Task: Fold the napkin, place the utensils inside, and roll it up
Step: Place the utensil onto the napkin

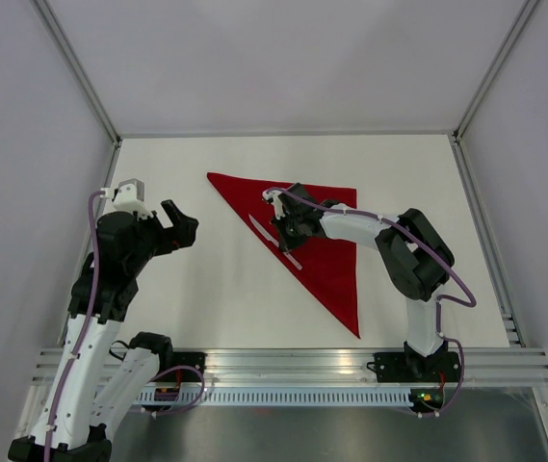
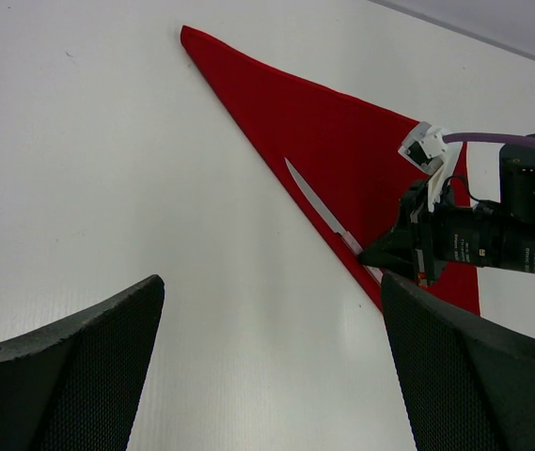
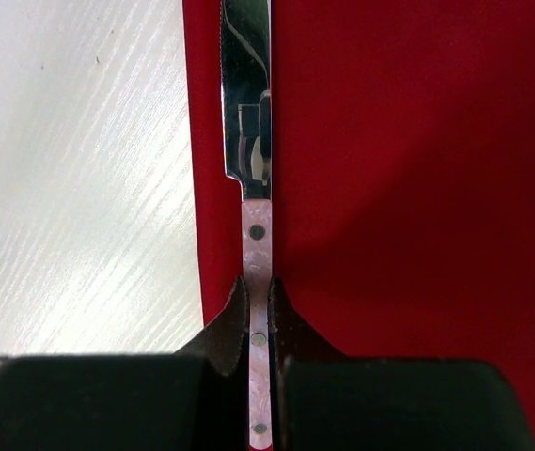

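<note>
The red napkin lies folded into a triangle on the white table; it also shows in the left wrist view and the right wrist view. The utensil is a knife with a shiny blade and a pale pink riveted handle. It runs along the napkin's long left edge, also seen from the left wrist. My right gripper is shut on the handle, low over the napkin. My left gripper is open and empty over bare table left of the napkin.
The white table is bounded by a metal frame and grey walls. An aluminium rail runs along the near edge at the arm bases. The right arm reaches across the napkin.
</note>
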Tool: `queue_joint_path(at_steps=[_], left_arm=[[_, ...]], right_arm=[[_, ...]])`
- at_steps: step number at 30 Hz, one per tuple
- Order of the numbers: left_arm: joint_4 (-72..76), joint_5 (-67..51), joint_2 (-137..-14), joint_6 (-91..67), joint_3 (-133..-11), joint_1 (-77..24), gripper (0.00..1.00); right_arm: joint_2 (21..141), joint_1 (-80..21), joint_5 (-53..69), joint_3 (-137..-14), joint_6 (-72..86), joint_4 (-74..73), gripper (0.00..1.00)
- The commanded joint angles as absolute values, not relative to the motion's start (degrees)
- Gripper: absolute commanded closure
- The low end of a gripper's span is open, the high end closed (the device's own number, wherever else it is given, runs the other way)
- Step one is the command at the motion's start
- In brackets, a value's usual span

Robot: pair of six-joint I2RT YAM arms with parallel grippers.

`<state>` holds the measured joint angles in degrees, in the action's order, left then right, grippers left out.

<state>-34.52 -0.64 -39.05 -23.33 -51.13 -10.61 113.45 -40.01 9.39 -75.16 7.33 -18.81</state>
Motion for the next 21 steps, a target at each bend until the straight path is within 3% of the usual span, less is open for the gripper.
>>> queue_joint_path(at_steps=[1, 6, 10, 17, 21], left_arm=[[-33.40, -2.90, -39.11, -20.21, -50.89, -10.28, 0.00], [-33.40, -2.99, -39.46, -20.13, -50.89, -10.28, 0.00], [-33.57, -2.99, -40.07, -19.86, -51.15, -10.28, 0.00], [-33.57, -5.53, -42.36, -19.86, -53.87, -10.28, 0.00], [-29.99, -12.12, -42.71, -21.97, -54.14, -11.24, 0.00]], right_arm=[[112.24, -39.73, 10.46, -76.02, 8.96, -18.90, 0.98], [111.10, -39.46, 11.25, -75.59, 8.96, -18.72, 0.74], [109.61, -39.46, 12.04, -75.67, 8.96, -19.07, 0.63], [106.62, -38.59, 12.74, -78.48, 8.00, -21.35, 0.61], [103.54, -32.20, 16.07, -82.69, 8.43, -23.19, 0.59]])
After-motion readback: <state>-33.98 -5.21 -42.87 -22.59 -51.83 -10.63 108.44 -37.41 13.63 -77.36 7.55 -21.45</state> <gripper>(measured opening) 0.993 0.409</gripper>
